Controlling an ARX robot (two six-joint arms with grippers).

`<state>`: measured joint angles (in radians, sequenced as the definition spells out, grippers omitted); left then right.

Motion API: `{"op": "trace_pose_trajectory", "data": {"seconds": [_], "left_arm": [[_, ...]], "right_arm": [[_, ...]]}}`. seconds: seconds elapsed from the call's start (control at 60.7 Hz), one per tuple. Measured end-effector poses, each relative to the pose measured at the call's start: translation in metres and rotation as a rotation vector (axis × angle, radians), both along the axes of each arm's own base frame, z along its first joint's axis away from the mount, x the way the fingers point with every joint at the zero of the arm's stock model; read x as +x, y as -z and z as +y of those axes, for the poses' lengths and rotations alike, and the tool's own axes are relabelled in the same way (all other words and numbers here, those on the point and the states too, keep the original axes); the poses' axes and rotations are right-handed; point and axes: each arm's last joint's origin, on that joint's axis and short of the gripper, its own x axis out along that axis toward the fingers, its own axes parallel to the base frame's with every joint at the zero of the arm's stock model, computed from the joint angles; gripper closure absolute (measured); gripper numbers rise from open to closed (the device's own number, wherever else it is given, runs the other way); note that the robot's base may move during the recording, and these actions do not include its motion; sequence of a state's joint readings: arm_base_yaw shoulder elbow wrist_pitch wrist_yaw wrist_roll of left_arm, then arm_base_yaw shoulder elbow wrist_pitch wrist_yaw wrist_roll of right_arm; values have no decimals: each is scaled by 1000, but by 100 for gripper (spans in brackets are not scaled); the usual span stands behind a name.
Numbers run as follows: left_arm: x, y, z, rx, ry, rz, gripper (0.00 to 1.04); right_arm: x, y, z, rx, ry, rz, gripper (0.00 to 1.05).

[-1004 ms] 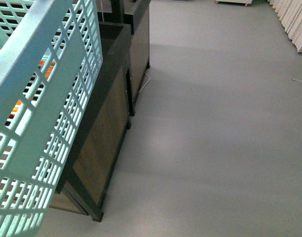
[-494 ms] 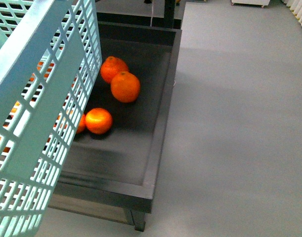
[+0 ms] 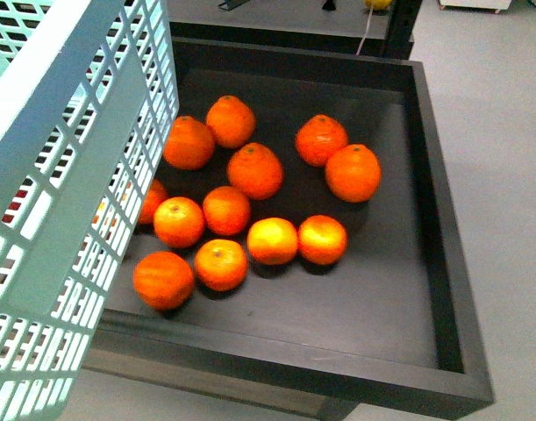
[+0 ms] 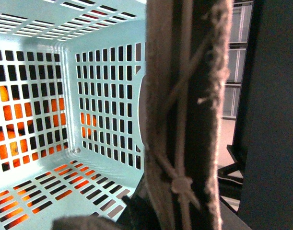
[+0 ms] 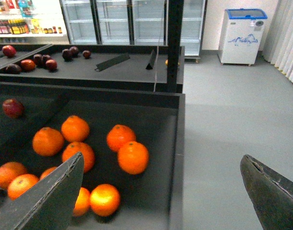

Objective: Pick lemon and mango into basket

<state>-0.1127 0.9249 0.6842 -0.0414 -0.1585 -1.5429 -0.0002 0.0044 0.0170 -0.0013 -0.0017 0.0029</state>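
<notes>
Front: basket (image 3: 75, 132) is up close on the left, tilted, its wall overlapping the near-left corner of the bench (image 3: 443, 263). The bench holds only oranges (image 3: 254, 171). No lemon or mango here. A yellow bit (image 3: 379, 3) at the far edge is too cut off to identify. Left wrist: inside of the basket, nothing on the visible floor, orange showing through the slots. A frayed strip (image 4: 184, 96) with a cord blocks the foreground, so I can't tell the left hand's state. Right wrist: right hand (image 5: 161, 158) is spread wide and holding nothing, above the bench. Dark red fruit (image 5: 41, 60) sits on the next bench, no target in sight. My read on handling: the lemon is light, firm and waxy, so pinch it across the short axis. The mango is heavier, slick and bruises easily, so grip it mid-body across the width with gentle force.
</notes>
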Motion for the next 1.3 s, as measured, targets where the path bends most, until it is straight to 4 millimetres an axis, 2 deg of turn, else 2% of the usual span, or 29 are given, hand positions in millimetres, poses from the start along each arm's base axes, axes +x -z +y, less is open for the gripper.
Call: {"op": "trace_pose_trajectory", "data": {"seconds": [1.301], "left_arm": [[0,0,0,1,-1,-1,100]], "right_arm": [[0,0,0,0,1,0,9]]}}
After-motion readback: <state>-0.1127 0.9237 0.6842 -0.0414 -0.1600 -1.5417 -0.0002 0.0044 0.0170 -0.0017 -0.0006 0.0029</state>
